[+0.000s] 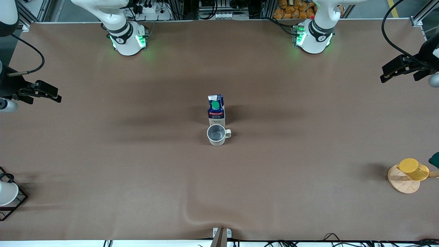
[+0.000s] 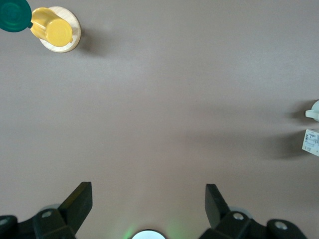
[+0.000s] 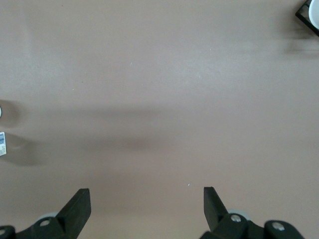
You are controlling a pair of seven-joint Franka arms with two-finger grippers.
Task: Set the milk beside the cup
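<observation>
**Milk carton and mug stand together at mid-table, both arms pulled well away**

The milk carton [image 1: 216, 110] stands upright in the middle of the brown table [image 1: 137, 164], green cap showing, with the mug [image 1: 217, 134] just beside it on the side nearer the front camera. The two look close enough to touch, though I can't say for sure that they do. The mug's handle points toward the left arm's end of the table.

Neither gripper is anywhere near them. The left gripper [image 1: 389, 72] hangs in the air over the table's edge at the left arm's end, well apart from the carton; its wrist view shows the two black fingers [image 2: 79, 201] spread wide with nothing between them, and only a sliver of the carton [image 2: 311, 142] and mug [image 2: 313, 110] at the frame's border. The right gripper [image 1: 51, 94] hangs over the table's edge at the right arm's end, likewise far from the carton, its fingers [image 3: 79, 204] also spread apart and holding nothing.

At the left arm's end, nearer the front camera, a yellow cup [image 1: 414, 168] hangs on a wooden mug stand with a round base. At the right arm's end, a white cup [image 1: 7, 192] sits in a black wire frame [image 1: 19, 202] at the table's edge.
</observation>
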